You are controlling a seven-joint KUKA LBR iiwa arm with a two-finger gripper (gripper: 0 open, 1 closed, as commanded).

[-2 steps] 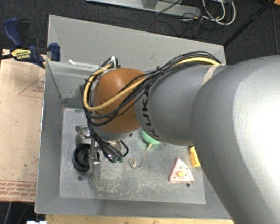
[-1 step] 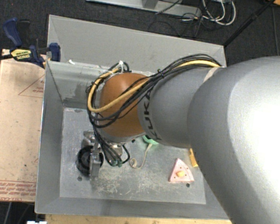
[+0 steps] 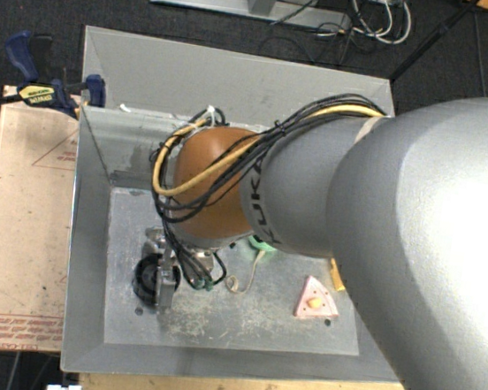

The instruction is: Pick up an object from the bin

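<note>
1. Your gripper (image 3: 163,284) is down at the floor of the bin (image 3: 86,240), toward the view's left; you cannot tell whether it is spread or closed.
2. A black round thing (image 3: 143,276) lies just beside it.
3. A pink wedge (image 3: 315,299) lies well apart.

One camera looks steeply down into the grey bin (image 3: 84,258), arm (image 3: 385,208) entering from right.

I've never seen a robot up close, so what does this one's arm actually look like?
A thick, rounded silver-grey arm with black lettering on its side. Its wrist wears a smooth orange-brown dome, looped over by black and yellow cables. At its end sits a small black and metal tool.
</note>
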